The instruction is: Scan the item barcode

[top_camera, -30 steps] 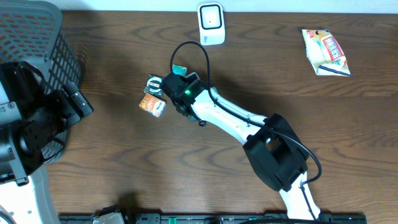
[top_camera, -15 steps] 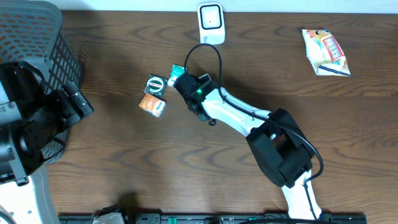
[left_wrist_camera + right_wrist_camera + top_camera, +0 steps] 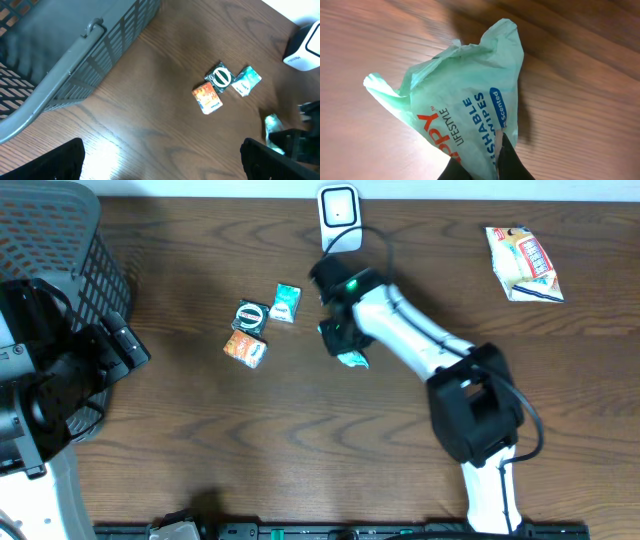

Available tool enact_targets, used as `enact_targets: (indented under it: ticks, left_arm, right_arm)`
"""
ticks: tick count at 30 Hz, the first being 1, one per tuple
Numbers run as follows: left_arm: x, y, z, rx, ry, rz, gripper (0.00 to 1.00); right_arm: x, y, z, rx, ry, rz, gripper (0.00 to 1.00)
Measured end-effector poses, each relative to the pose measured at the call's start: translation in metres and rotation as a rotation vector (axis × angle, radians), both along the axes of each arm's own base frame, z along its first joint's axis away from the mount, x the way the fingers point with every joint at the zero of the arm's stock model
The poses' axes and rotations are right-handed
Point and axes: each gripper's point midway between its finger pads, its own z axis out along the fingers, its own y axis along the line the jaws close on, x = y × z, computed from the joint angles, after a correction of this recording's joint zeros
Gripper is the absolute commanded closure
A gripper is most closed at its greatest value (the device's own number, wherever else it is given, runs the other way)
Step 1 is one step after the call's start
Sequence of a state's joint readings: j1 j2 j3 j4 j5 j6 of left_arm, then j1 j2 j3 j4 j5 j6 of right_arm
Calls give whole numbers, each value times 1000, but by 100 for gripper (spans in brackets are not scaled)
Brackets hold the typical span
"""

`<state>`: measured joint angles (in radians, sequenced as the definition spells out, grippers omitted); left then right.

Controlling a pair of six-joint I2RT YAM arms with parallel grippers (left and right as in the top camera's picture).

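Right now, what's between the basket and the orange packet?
Nothing: bare table between basket and orange packet, shown in left wrist view.

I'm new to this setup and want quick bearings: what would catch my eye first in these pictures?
A mint-green wipes packet fills the right wrist view, pinched at its lower edge by the right gripper. From overhead it is held well short of the white scanner at the far edge, with three small packets to the left and a grey basket in the far left corner.
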<state>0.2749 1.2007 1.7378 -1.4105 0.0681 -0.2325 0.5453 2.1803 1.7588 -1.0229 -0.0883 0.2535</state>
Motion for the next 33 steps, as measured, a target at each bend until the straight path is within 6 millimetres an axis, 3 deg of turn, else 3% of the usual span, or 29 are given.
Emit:
enact_targets:
  ticks: [5,8,15,18,25,30,33]
  left_arm:
    - [0,0,0,0,0,0,2]
    - [0,0,0,0,0,0,2]
    - [0,0,0,0,0,0,2]
    - [0,0,0,0,0,0,2]
    - [0,0,0,0,0,0,2]
    - [0,0,0,0,0,0,2]
    - [0,0,0,0,0,0,2]
  right_arm:
    - [0,-3,18,324,157,1,99]
    - [-2,-12,19,469,221,-25,99]
    - [-41,-27,-13,717,391,-109,98]
    - [-46,-35,-21,784,410,-149,86]
    - [-37,-91,-33,750,454,-397,55]
    - [-24,-146,-24,607,454,-532,46]
    - [-18,-169,-12,513,447,-549,41]
